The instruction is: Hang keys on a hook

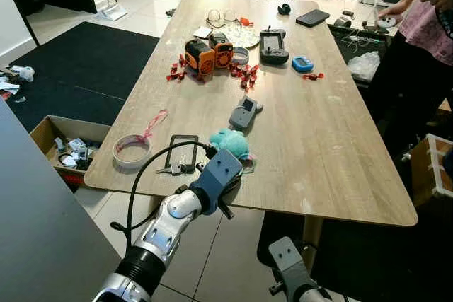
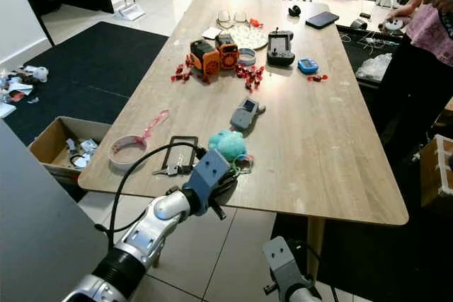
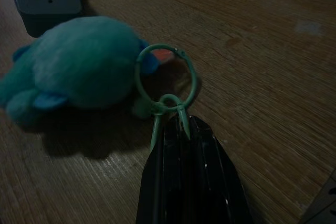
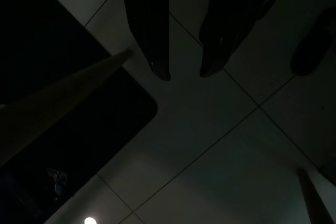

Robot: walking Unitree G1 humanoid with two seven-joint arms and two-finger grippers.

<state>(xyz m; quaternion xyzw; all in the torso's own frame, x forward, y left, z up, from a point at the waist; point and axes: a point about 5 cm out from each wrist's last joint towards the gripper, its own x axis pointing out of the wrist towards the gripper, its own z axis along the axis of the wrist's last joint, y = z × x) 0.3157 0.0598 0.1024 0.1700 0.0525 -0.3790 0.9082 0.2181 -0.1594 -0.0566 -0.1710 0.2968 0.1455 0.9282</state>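
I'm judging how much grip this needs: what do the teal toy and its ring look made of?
Toy: soft plush, going by its fuzzy, matte nap. Ring: thin and smooth with a slight sheen, probably painted metal or plastic; I can't tell which. The left gripper is shut on the ring's clip.

- No text, label, brand, number or sign can be read in any of the views.
- Any markings on the small devices lying on the light wooden table [image 1: 340,139] are too small and blurred to be made out.
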